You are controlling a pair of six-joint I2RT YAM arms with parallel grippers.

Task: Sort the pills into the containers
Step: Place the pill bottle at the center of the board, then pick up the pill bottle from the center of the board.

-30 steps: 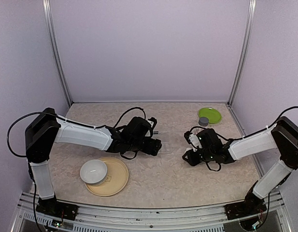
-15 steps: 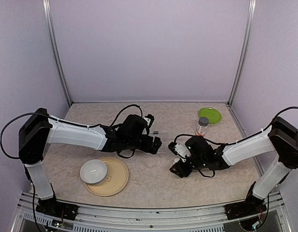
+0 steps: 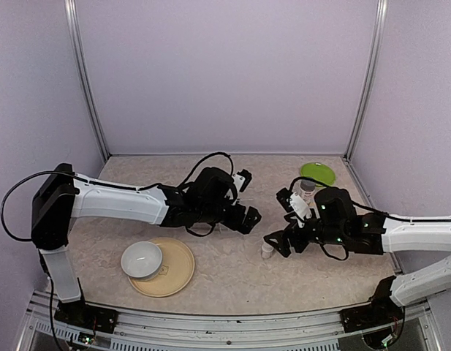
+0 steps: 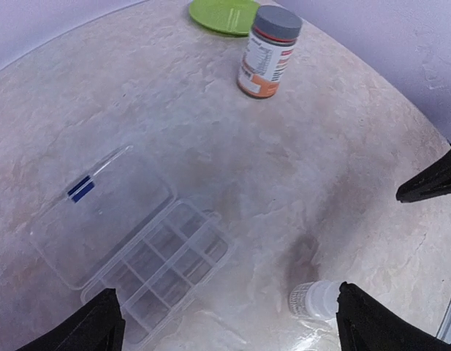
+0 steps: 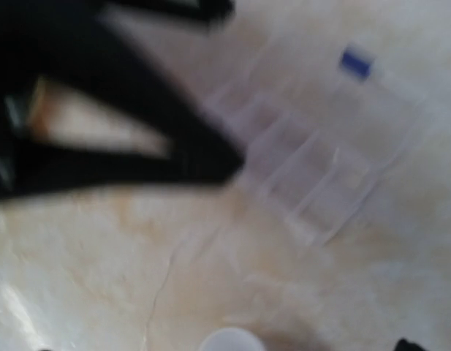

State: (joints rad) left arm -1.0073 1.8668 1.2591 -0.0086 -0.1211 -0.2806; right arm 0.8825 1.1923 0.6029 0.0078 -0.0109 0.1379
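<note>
Status: left end effector (image 4: 226, 292) was wide, holding nothing, hanging over the pill box (image 4: 130, 245). The box lay on the table (image 4: 298, 168) with its lid (image 4: 93, 216) flipped flat and the compartments (image 4: 167, 256) facing up; they looked empty. The right end effector (image 3: 278, 241) read as wide and empty in the top view; its own wrist view was blurred. A small white bottle (image 4: 313, 300) sat free just beside it.

No pills visible anywhere. My guess is they were inside that bottle or the orange-labelled bottle (image 4: 267, 51) further back, near the green plate (image 4: 224, 14).

Handling, as I judged it:
- **Pills:** tiny, light, hard, likely to roll. Pinch one at a time at the fingertips, or tip them from the bottle.
- **Box:** thin clear plastic, light, would slide if nudged. Brace it by an outer wall, not the lid.
</note>
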